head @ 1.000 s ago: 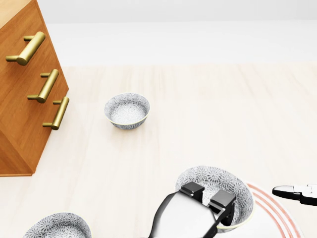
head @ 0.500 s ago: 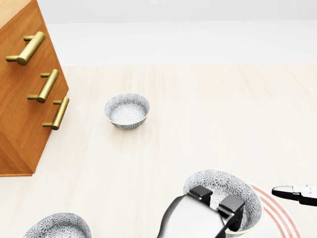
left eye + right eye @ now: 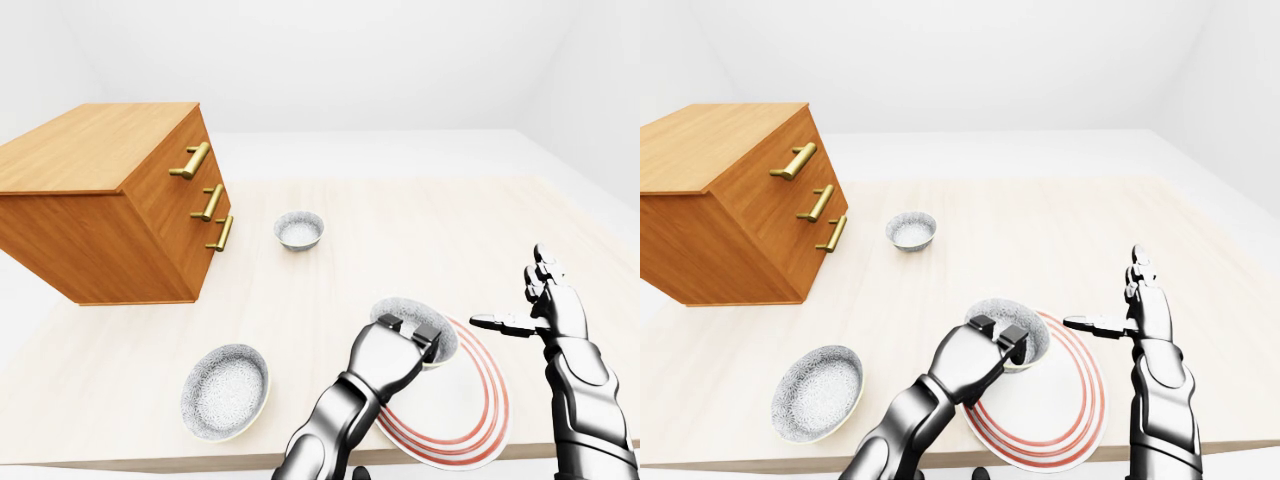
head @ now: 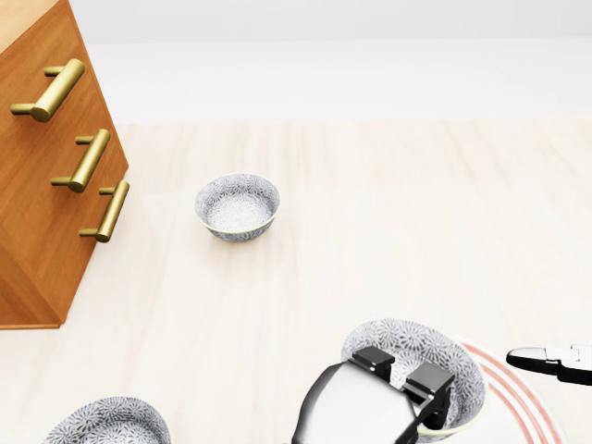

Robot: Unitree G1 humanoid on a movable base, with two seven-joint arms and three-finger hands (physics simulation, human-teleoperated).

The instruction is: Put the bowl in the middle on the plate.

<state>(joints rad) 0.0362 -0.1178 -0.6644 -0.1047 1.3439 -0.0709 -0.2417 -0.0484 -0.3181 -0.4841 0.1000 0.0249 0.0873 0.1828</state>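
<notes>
Across the pale wooden table (image 3: 400,230), one big drawer chest (image 3: 110,220) filled the left of the left-eye view. One red-ringed plate (image 3: 470,420) lay near the bottom edge, right of centre. Three patterned bowls, count them: a far bowl (image 3: 299,230) up by the chest, a near bowl (image 3: 225,390) at bottom left, and the middle bowl (image 4: 407,344) over the plate's upper-left rim. Touching it or lifted, I couldn't tell. The left hand (image 3: 395,350) was clamped over that bowl's near rim, so that arm had the job. The plate's centre lay right of and below the bowl, a short carry, I reckoned. The right hand (image 3: 550,305) stood beside the plate's right edge, fingers spread, holding nothing. Smallest of all were the chest's three brass handles (image 3: 190,160).
</notes>
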